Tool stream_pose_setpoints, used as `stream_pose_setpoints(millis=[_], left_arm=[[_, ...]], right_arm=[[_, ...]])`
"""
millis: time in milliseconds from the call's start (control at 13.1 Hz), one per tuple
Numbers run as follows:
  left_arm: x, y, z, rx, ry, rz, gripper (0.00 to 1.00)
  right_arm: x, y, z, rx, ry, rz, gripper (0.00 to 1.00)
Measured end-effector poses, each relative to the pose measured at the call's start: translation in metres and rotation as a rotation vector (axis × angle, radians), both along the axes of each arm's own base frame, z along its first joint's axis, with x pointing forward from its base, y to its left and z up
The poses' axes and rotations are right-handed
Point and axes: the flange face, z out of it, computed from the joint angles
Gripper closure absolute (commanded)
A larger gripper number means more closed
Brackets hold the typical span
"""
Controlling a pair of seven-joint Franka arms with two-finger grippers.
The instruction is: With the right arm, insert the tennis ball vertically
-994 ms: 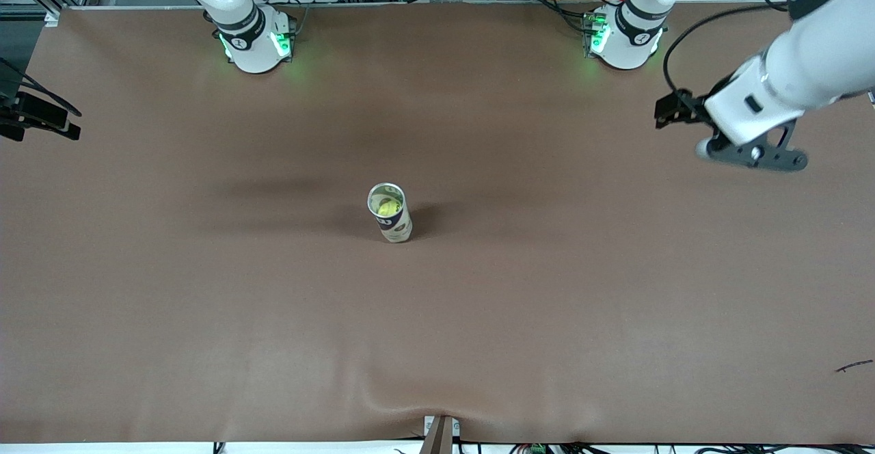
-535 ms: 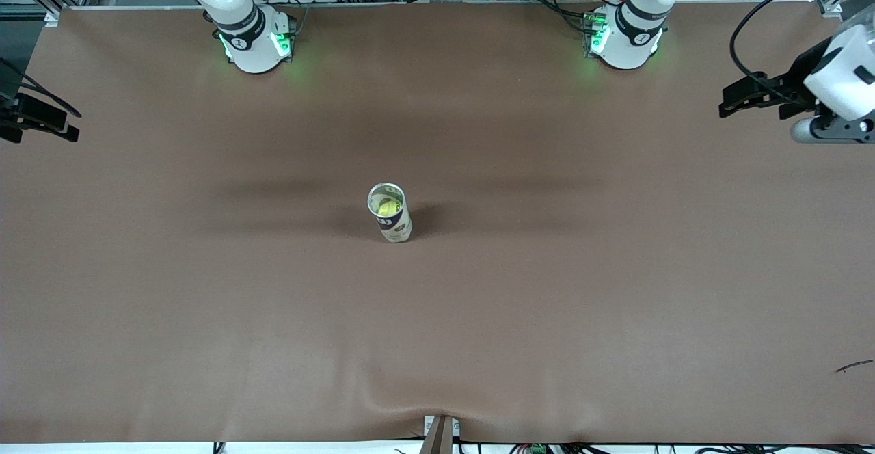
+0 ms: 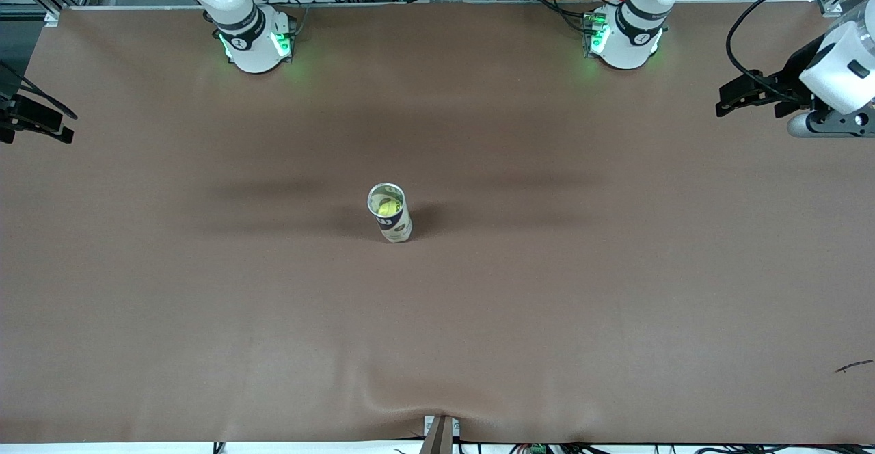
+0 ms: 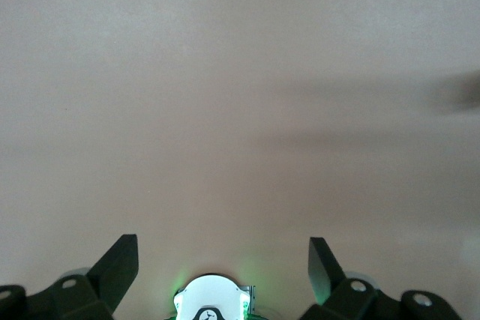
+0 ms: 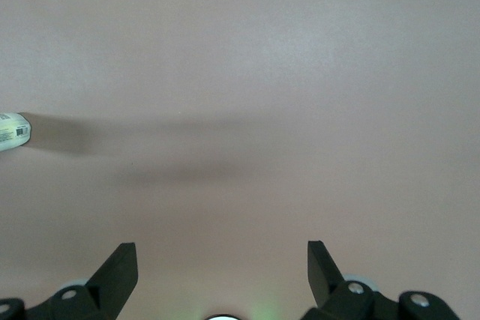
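Tennis ball sits inside the upright can at mid-table.

The yellow tennis ball (image 3: 388, 207) lies in the open-topped can (image 3: 391, 213), whose dark band carries lettering too small to read. Right gripper (image 5: 222, 266) hangs over bare table (image 3: 205, 303) at its arm's end, fingers spread wide, empty. Left gripper (image 4: 223, 264) likewise, wide and empty, at its own end.

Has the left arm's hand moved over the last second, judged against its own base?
Yes. The left hand, open, has swung away from the left arm's base toward the table edge at that arm's end, and slightly toward the bases' side.
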Motion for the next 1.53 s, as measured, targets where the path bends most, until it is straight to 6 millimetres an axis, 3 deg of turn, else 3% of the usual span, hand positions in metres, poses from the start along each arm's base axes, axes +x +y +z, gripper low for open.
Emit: stream_pose_setpoints(millis=[612, 841, 1529], left_arm=[[0.010, 0.025, 0.000, -0.002, -0.060, 0.063, 0.00], [0.010, 0.017, 0.003, 0.006, -0.072, 0.123, 0.00], [0.005, 0.015, 0.012, -0.001, -0.090, 0.073, 0.00]], right_arm=[[-0.001, 0.000, 0.000, 0.001, 0.005, 0.000, 0.00], [-0.001, 0.000, 0.000, 0.001, 0.005, 0.000, 0.00], [-0.001, 0.000, -0.001, 0.001, 0.007, 0.000, 0.00]])
